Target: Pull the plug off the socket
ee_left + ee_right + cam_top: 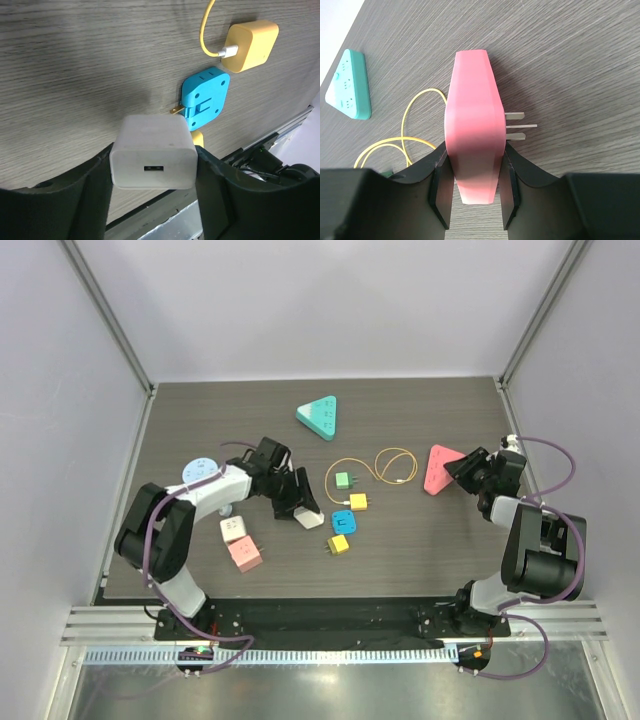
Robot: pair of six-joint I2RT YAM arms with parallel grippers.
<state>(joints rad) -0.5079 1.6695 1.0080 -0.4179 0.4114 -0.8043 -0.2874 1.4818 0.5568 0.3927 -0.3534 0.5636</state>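
A white plug (152,152) with a USB port on its near face sits between my left gripper's (152,172) fingers, which press on both its sides just over the table. From above the white plug (311,518) lies left of centre, apart from any socket. The pink triangular socket (472,130) is turned face up, and my right gripper (474,187) is shut on its two flat faces. Three metal pins (517,125) stick out of its underside. In the top view the pink socket (440,468) is at the right, with my right gripper (466,472) on it.
A teal triangular socket (319,417) lies at the back. A yellow cable (378,466) loops from a yellow plug around a green plug (342,480). A blue plug (344,522), white cube (234,529), pink cube (244,554) and round pale-blue socket (198,470) lie nearby.
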